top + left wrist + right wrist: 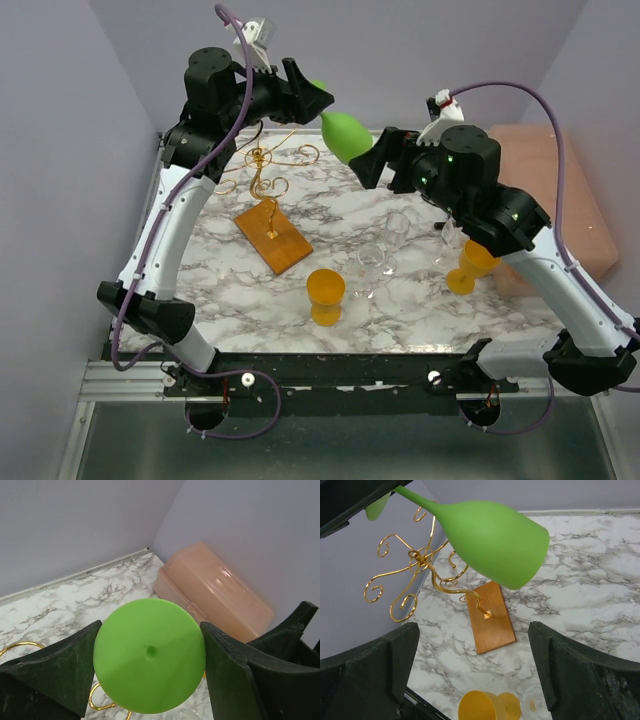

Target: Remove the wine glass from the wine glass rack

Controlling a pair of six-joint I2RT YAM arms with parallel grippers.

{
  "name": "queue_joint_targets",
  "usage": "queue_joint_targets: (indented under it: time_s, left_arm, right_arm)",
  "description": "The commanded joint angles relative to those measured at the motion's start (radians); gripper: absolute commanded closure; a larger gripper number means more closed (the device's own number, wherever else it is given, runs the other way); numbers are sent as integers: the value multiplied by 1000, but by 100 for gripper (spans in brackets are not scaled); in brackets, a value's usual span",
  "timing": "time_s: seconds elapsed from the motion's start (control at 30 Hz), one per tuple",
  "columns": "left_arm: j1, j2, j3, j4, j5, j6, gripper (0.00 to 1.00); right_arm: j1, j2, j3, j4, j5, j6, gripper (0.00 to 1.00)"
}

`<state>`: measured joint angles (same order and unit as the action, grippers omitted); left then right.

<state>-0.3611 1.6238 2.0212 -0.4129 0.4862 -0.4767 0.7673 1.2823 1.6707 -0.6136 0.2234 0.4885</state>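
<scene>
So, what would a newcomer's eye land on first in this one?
The matte bright green wine glass, hanging in mid-air over the far side of the white marble-patterned table, gripped at its round foot by the left gripper. Its bowl points toward the wide-open right gripper. Just beneath stands the gold wire wine glass rack with curled arms, on its flat orange-brown wooden base.

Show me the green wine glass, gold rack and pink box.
green wine glass (495, 540), right wrist view, on its bowl.
gold rack (495, 630), right wrist view, on its wooden base.
pink box (215, 592), left wrist view, on its top.
</scene>
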Motion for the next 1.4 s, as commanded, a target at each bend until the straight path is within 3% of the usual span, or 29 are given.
queue_joint_targets:
  time_s: [0.0,0.4,0.83,1.37]
  left_arm:
    - [-1,-78,-21,34,41,-45,26]
    - [0,-242,-146,79,14,-116,26]
    - [8,-467,-424,197,-25,-224,26]
    - [24,-544,-514,226,-28,-282,26]
  right_arm:
    - [-19,-55,-41,80,-11,58,0]
    - [-22,-154,-134,229,-113,83,0]
    - [-22,-236,-328,421,-261,163,0]
    - [-22,-260,-445,500,-367,222,0]
